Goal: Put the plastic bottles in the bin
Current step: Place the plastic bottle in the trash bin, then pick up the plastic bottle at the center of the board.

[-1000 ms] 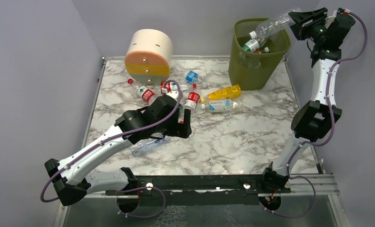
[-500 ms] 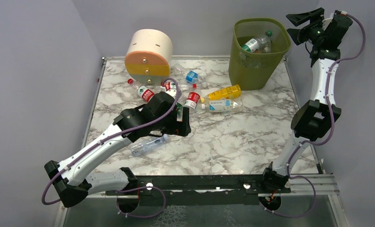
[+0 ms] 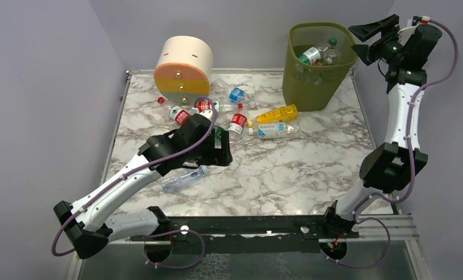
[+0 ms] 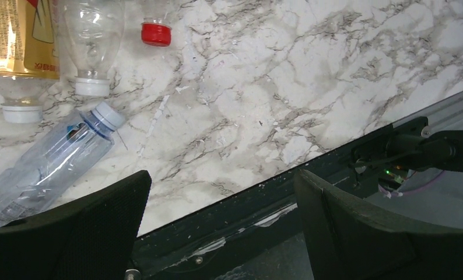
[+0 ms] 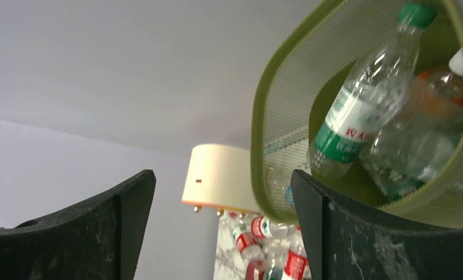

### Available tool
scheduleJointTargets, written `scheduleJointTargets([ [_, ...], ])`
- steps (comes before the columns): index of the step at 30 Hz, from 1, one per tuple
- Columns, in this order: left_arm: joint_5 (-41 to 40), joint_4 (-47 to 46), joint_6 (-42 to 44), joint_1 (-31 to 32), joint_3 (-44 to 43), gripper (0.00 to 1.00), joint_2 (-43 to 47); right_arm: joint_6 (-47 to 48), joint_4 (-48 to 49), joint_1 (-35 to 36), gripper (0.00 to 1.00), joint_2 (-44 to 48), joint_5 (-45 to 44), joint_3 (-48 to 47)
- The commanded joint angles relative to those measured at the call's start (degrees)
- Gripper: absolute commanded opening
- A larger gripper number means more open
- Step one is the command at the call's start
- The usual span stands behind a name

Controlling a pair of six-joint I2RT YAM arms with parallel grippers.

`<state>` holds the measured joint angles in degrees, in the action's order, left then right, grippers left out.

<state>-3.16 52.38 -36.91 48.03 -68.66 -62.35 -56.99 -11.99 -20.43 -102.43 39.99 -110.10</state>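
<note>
Top external view: the right fingers (image 3: 360, 38) are spread wide with nothing held, high up just beside the rim of the bin (image 3: 311, 87) — a few bottles (image 3: 312, 55) are already lying inside. Many loose bottles (image 3: 274, 114) are left on the desk (image 3: 311, 169). The left fingers (image 3: 221, 153) are spread wide too, low over the desk, near a clear bottle (image 3: 183, 178). Picking up seems to be the step in hand — next, that bottle should be straddled and squeezed gently.

Inside bin (image 3: 311, 87): bottles (image 3: 311, 55); right jaws spread alongside.
</note>
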Motion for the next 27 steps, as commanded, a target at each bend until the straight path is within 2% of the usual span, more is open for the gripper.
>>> scheduleJointTargets([
  [1, -2.8, -0.7, -2.6, -2.2, 1.8, 0.99, 0.8, 4.5, 1.0, 1.7, 0.9, 9.0, 4.7, 8.4],
  [6, 0.2, -1.8, -3.2, -7.4, 5.7, 0.99, -0.8, 5.8, 2.7, 4.8, 0.9, 17.8, 4.9, 21.3],
  [13, 0.5, -3.1, -1.1, -13.1, 9.2, 0.99, -5.5, 9.0, 2.1, 9.1, 0.9, 25.5, 5.4, 33.2],
  [23, 1.7, -7.1, 2.6, -14.9, 8.3, 0.99, -12.1, 13.0, 0.0, 13.3, 0.9, 29.7, 4.3, 41.5],
  [27, 7.5, -13.4, 5.6, -14.5, 7.1, 0.98, -13.2, 14.1, -0.5, 14.0, 0.9, 30.3, 4.0, 43.2],
])
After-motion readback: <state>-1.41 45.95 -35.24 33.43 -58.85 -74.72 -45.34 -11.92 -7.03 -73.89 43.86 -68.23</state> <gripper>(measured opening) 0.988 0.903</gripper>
